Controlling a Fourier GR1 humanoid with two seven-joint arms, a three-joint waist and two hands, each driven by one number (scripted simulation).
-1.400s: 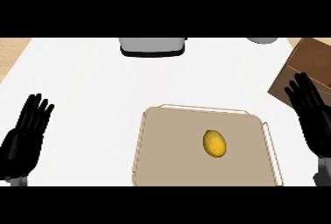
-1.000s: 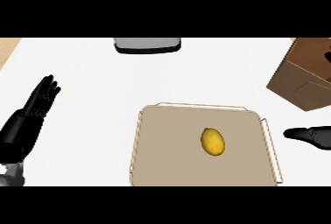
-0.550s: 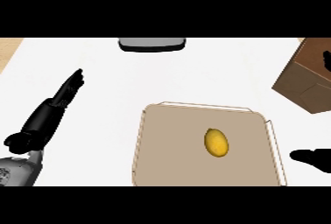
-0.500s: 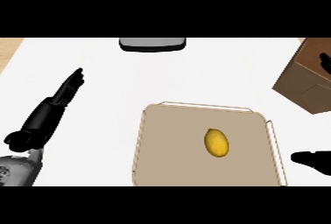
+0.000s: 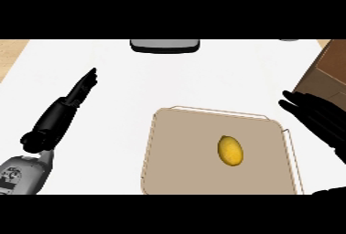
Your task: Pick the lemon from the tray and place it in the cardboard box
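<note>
A yellow lemon (image 5: 230, 150) lies near the middle of the tan tray (image 5: 182, 155) on the white counter. The brown cardboard box (image 5: 330, 73) shows only partly at the right edge. My right hand (image 5: 317, 117) is at the right, between the tray's far right corner and the box, fingers straight and open, holding nothing. My left hand (image 5: 67, 104) stretches edge-on over the counter left of the tray, fingers straight and pointing away, also empty.
A dark grey appliance (image 5: 165, 45) sits at the counter's far edge. A wooden strip (image 5: 12, 55) borders the counter at the far left. White counter (image 5: 202, 77) lies between the tray and the far edge.
My right hand dropped low at the right edge, then came back up beside the tray's right corner with fingers straight and close together. My left hand turned edge-on and leaned toward the counter's middle.
</note>
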